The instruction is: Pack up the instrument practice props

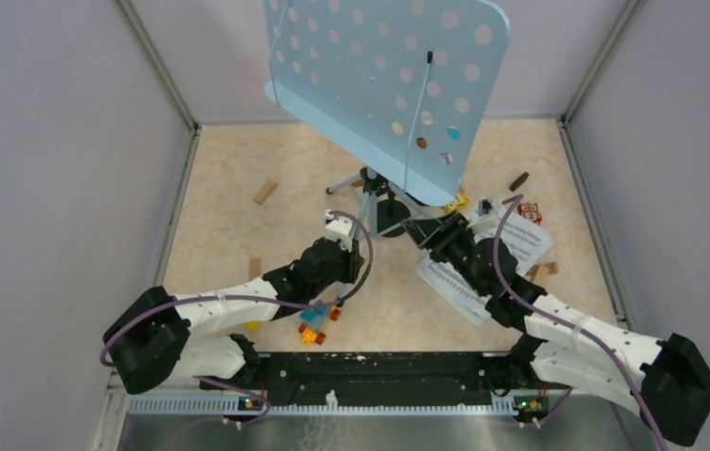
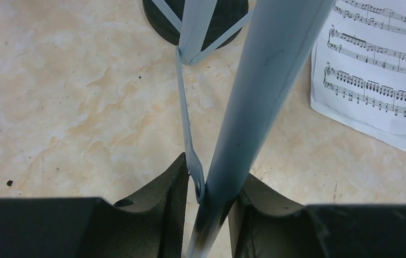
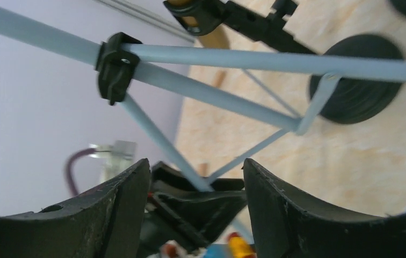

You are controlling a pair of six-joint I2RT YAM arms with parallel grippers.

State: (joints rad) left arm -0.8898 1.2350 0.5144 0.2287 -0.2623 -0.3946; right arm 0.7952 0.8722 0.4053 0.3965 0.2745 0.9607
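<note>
Nearest the arm bases, the small toy-block car (image 1: 316,324) lies on the bench (image 1: 229,225), just beside my left forearm. A little further out on the right, the white sheet-music pages (image 1: 450,282) lie flat, and my right arm reaches over them.

My left claw (image 2: 207,207) is around a pale-blue tube of the music rack (image 1: 379,75), low down where a thin brace is riveted on. The fingers (image 2: 171,215) stand either side of the tube, not yet closed on it. My right claw (image 3: 196,164) stands wide with nothing in it. The rack's tripod legs cross beyond it, and one thin leg shows in the gap, but I cannot tell whether it touches.

Just behind both claws, the black round base of a mic holder (image 1: 391,214) sits by the foot of the tripod. The rack's perforated tray hangs tilted over the middle of the bench. Further back, a wooden block (image 1: 265,192) lies to the left, well apart from the rack.
</note>
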